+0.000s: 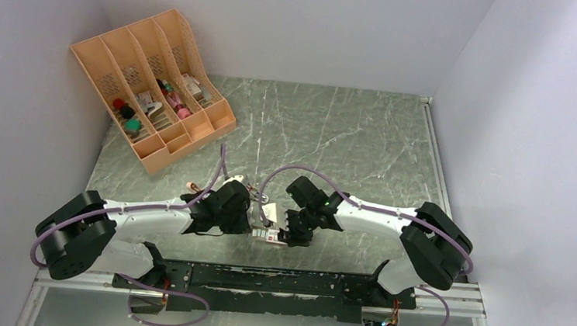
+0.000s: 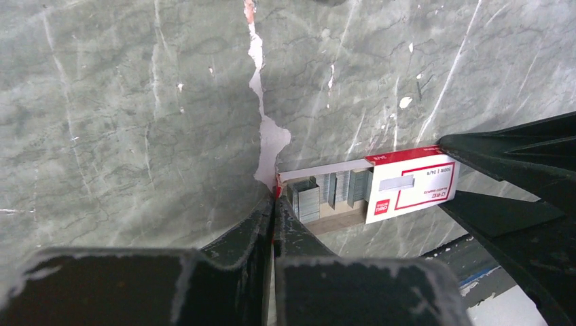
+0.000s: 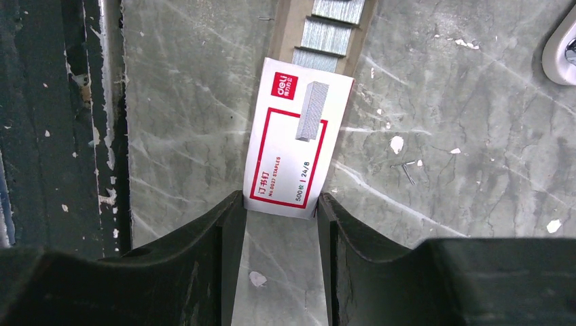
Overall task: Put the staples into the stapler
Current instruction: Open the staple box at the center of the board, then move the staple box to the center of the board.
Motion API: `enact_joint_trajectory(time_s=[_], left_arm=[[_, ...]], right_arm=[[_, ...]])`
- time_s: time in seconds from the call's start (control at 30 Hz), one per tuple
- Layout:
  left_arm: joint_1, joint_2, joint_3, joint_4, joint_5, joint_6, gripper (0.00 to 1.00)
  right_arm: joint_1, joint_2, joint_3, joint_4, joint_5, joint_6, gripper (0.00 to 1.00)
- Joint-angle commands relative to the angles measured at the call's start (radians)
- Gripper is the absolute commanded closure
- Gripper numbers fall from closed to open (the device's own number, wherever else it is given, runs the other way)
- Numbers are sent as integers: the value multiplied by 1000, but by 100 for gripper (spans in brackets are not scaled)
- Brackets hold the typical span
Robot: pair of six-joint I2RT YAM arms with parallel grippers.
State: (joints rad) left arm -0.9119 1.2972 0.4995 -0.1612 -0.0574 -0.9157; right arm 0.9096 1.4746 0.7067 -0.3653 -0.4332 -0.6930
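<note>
Black moulded fingers of the left gripper [image 2: 274,204] fill the foreground of the left wrist view. They are pressed together on the thin end wall of the inner tray [image 2: 319,170], with no gap visible between them.

To the right, the tray stands part-way out of the box sleeve [image 2: 411,190], exposing the staples [image 2: 309,202]. These are short, silvery-grey, finely ribbed strips lying side by side on the plain matt card floor. The sleeve is glossy red-and-white printed card, flat and rectangular.

At the sleeve's far end, the right gripper [image 3: 280,201] pinches it across its width, one finger against each long edge. The box is held between the two arms, just ahead of their bases, over the green-grey marbled table [image 1: 334,135].

Step in hand, by judgement: opening the box to reach the strips.

The next move calls for steadying the tray, then freeing one gripper to lift a single strip. The strips look small, smooth and easily broken, so a light, narrow pinch along the long sides is advised.

No stapler can be identified with certainty near the grippers.
</note>
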Motion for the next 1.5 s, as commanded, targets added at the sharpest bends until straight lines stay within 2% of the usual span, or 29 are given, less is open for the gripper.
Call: enact_joint_trajectory(time_s=[0.0,0.47,0.6,0.73,0.9,0.97,1.07,1.13,1.3,1.47], left_arm=[[10,-16,-24,-64,-39,24,93],[28,-68,-51,-90,-46,45,93],[30,-60,-42,-93,-44,52,93],[29,-65,-47,-78,-39,54,93],[29,-55,-39,-62,-32,57,93],[29,-52,-37,-57,-32,60,93],[29,-43,-31,-41,-23,67,93],[30,-27,-21,-23,-16,71,93],[28,29,19,21,1,77,93],[26,71,38,47,17,74,93]], right_arm=[[-2,-24,-13,-50,18,14,54],[-3,-48,-45,-9,51,52,54],[-13,-51,-56,8,109,89,54],[-39,-49,-63,61,248,161,53],[-142,3,-23,84,310,228,51],[-180,25,-8,81,334,247,49],[-261,43,-2,132,459,349,39],[-324,48,12,149,484,399,35],[-337,-30,16,187,464,439,31],[-337,-160,-7,221,554,472,30]])
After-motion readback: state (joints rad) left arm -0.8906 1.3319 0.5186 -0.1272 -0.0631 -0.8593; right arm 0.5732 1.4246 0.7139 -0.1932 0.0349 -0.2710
